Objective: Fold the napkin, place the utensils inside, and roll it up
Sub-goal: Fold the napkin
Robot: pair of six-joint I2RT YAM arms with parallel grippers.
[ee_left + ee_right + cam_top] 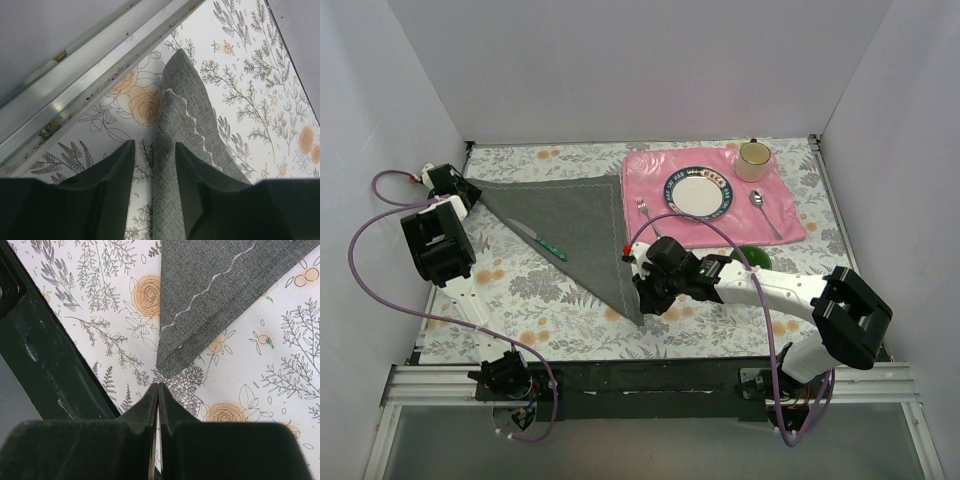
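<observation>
Napkin [570,225] lies folded in a triangle on the counter [535,312], knife [538,240] on it. Left gripper [152,147] straddles its far corner, spread, probably to pinch it. Right gripper [158,388], pressed together and empty, sits just off the near tip.

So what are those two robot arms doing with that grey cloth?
They're making a napkin roll. The grey napkin lies folded into a triangle on the flowery table, with a knife on top. The left fingers are open around its far left corner. The right fingers are shut, just off its near tip, holding nothing. The fork and spoon lie on the pink mat.
</observation>
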